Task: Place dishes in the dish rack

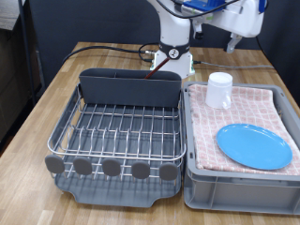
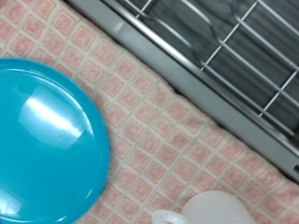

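The grey bin (image 1: 242, 173) lined with pink checked cloth (image 1: 248, 108) sits just beside the dish rack (image 1: 117, 131) — inside it lie the round light-blue plate (image 1: 254, 146) and upside-down white cup (image 1: 219, 90). The gripper (image 1: 238, 39) hangs above the bin — open.

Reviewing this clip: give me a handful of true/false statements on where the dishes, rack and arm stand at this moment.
1. The light-blue plate lies flat on the pink checked cloth in the grey bin. True.
2. The white cup stands in the dish rack. False: it sits on the cloth in the bin, beside the plate.
3. The rack's wire grid holds no plate or cup. True.
4. The gripper grips the plate. False: it hangs above the bin, apart from the dishes, and nothing shows between its jaws.
5. The bin sits on the exterior view's left of the rack. False: it is on the right.
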